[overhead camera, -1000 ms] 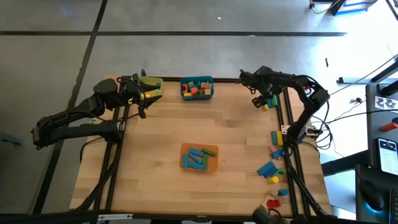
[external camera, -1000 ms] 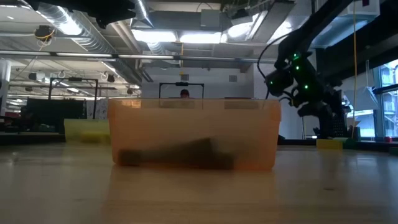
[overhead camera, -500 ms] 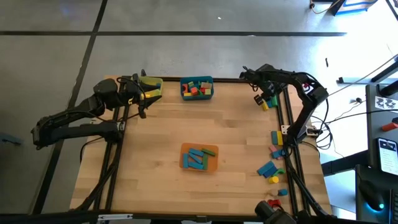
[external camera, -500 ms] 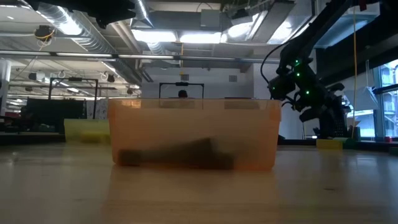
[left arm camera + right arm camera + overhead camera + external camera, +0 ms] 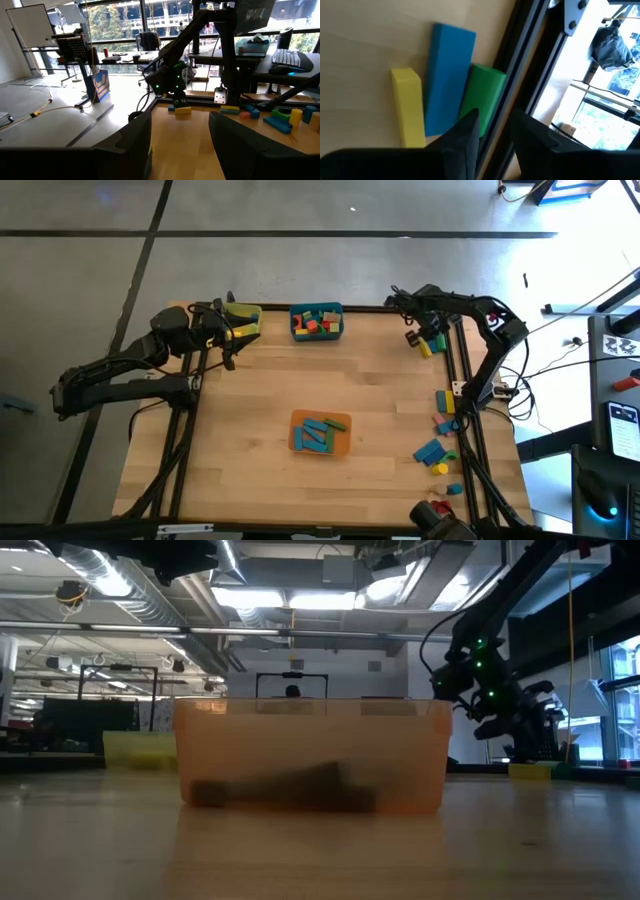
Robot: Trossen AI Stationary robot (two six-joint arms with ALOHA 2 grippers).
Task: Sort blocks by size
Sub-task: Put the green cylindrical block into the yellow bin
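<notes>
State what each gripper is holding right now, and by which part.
One block is held. The right gripper grips the green block, beside the blue block. The left gripper waits open by the yellow bin.

The orange bin's cloudy wall blurs the blocks inside.

Even, bright overhead light fills the top-down view. The table-level view is dim and backlit by glaring ceiling lamps, leaving the near orange bin blurred. Daylit windows brighten the left wrist view.
</notes>
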